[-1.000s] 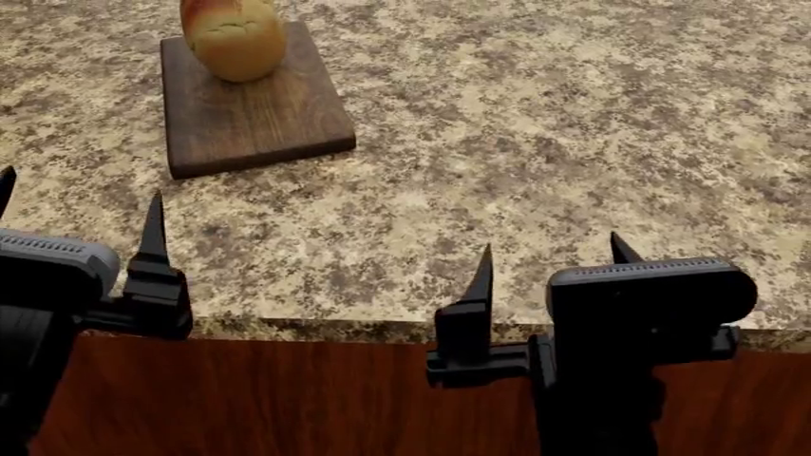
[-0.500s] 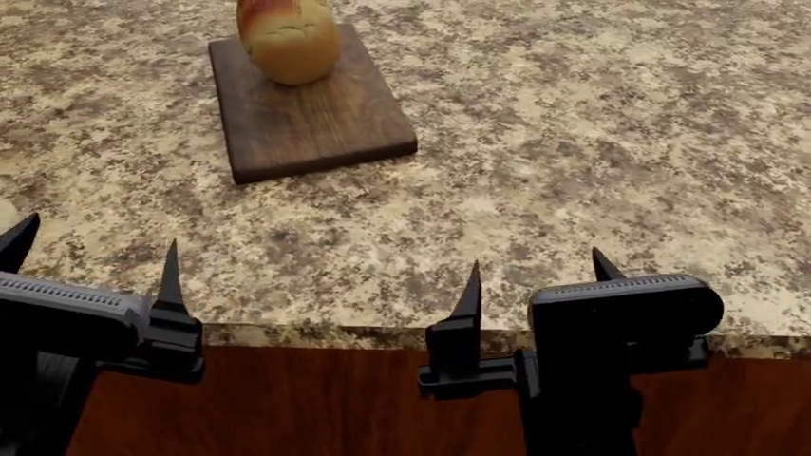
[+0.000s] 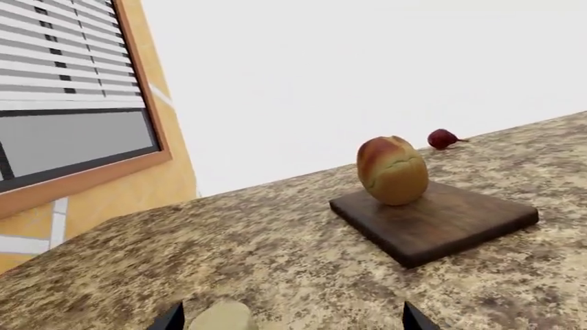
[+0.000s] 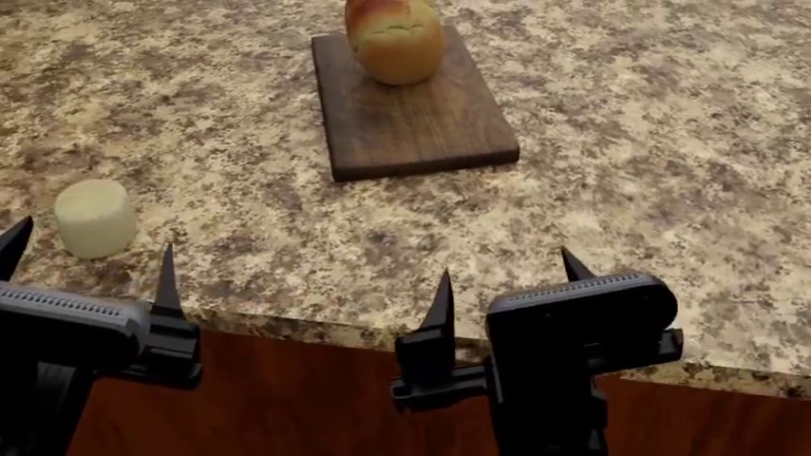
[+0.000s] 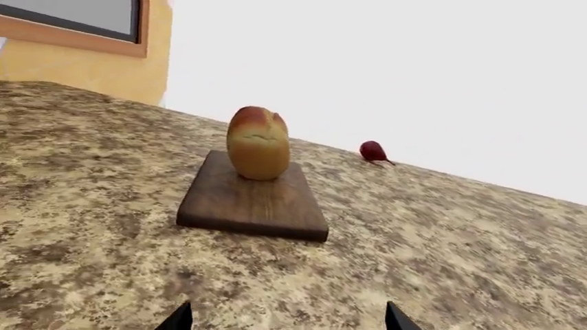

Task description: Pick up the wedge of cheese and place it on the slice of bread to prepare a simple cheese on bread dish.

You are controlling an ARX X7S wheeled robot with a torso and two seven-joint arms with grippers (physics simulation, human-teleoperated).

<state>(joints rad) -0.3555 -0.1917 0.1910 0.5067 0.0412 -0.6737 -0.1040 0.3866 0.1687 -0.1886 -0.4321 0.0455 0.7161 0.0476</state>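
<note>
The wedge of cheese (image 4: 94, 218), a small pale cream block, stands on the counter near its front edge at the left; it also shows in the left wrist view (image 3: 220, 317). The slice of bread (image 4: 395, 38), a golden-tan loaf with reddish crust, stands on a dark wooden board (image 4: 412, 119); both show in the left wrist view (image 3: 392, 170) and the right wrist view (image 5: 258, 142). My left gripper (image 4: 89, 256) is open and empty, just in front of the cheese. My right gripper (image 4: 504, 280) is open and empty at the counter's front edge.
The speckled granite counter (image 4: 633, 142) ends at a front edge above a reddish wood cabinet front (image 4: 292, 399). A small dark red fruit (image 5: 372, 151) lies far back near the white wall. A window with blinds (image 3: 64, 89) is at the left.
The view has shifted left, so the board and bread now sit further right in the picture and the cheese has come into view. Both grippers stay open.
</note>
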